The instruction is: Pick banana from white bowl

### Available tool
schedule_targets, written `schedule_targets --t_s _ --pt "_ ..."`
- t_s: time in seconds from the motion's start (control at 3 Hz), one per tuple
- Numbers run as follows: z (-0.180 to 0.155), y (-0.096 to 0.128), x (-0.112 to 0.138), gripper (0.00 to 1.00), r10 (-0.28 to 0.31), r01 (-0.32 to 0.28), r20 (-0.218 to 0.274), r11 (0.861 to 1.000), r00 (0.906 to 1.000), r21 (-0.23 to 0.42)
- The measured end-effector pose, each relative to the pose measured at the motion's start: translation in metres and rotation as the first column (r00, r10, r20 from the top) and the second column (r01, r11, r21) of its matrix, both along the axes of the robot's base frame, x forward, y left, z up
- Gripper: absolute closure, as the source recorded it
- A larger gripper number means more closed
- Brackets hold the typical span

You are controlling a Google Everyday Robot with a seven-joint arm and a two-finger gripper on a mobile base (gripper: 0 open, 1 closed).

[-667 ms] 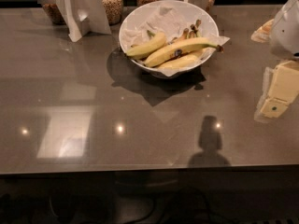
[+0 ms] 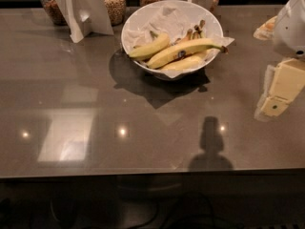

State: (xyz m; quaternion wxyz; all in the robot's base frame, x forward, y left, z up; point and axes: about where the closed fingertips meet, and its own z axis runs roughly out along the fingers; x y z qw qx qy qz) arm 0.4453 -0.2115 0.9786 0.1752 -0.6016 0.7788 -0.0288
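Observation:
The white bowl (image 2: 143, 18), lined with crumpled white paper, stands at the back middle of the grey table. Three bananas lie in it. The banana (image 2: 190, 48) is the longest one, yellow with a small dark sticker at mid-length, its brown stem pointing right over the rim. A shorter greenish-tipped banana (image 2: 148, 47) lies to its left and a paler banana (image 2: 183, 63) in front of it. My gripper (image 2: 279, 92) hangs at the right edge of the view, above the table, well to the right of the bowl and nearer the front, holding nothing.
Glass jars of grain (image 2: 113, 1) stand behind the bowl at the back left, with a folded white card stand (image 2: 83, 8) in front of them. A pale finger of my gripper shows at the back right. The table's front edge (image 2: 152, 173) runs across the lower view.

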Motion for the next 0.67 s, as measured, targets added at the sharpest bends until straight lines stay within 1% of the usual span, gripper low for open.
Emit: schedule_targets --t_s 0.33,0.67 --pt "0.004 0.010 0.018 0.00 0.001 -0.003 0.040 0.998 0.9992 0.058" --pt "0.009 0.025 0.046 0.00 0.011 -0.022 0.101 0.994 0.9949 0.111"
